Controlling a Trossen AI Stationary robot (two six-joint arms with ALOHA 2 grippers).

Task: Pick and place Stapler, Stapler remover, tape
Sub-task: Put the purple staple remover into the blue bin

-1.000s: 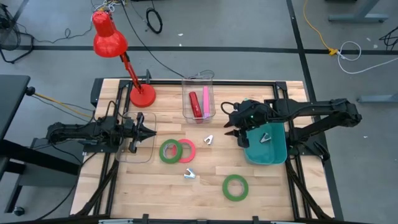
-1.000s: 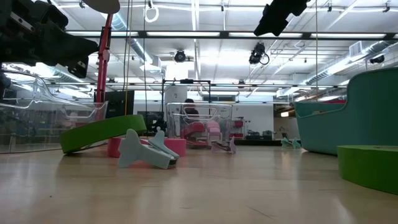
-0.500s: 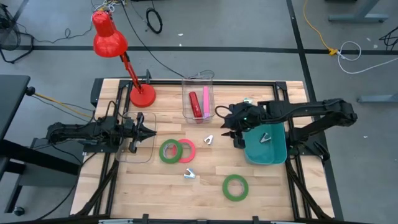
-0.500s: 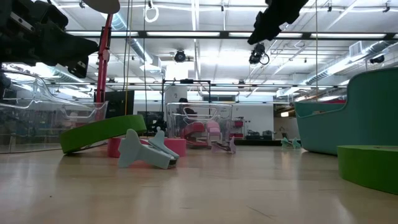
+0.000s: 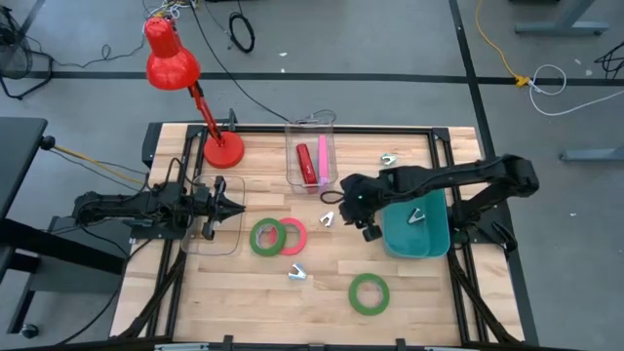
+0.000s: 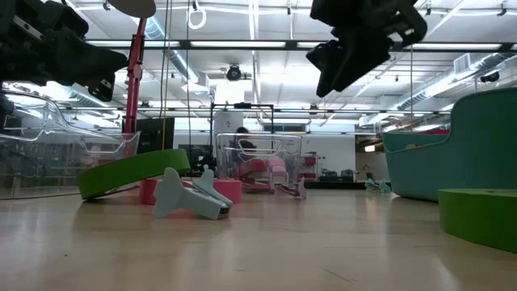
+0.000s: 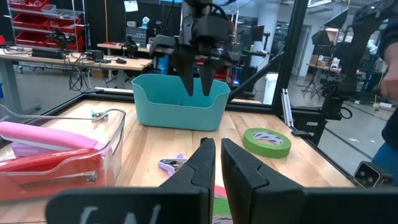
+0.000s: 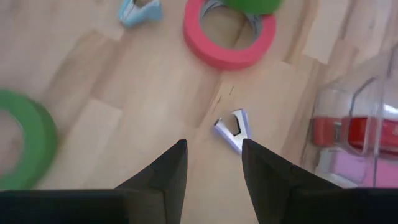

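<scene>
Mid-task: open right gripper (image 5: 343,210) hovers above lilac stapler remover (image 5: 327,219) at frame centre; three tape rings (image 5: 265,237) unsorted; shut left gripper (image 5: 237,208) idle.

Bright ceiling strip lights (image 6: 242,44) are shining evenly, giving only soft shadows on the pale wooden table (image 5: 322,278). The right wrist view is looking blurred, and the near green tape ring (image 8: 28,146) is smearing.

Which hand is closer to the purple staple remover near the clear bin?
Right. The right hand hangs just beside the purple staple remover; the left hand waits across the table.
</scene>
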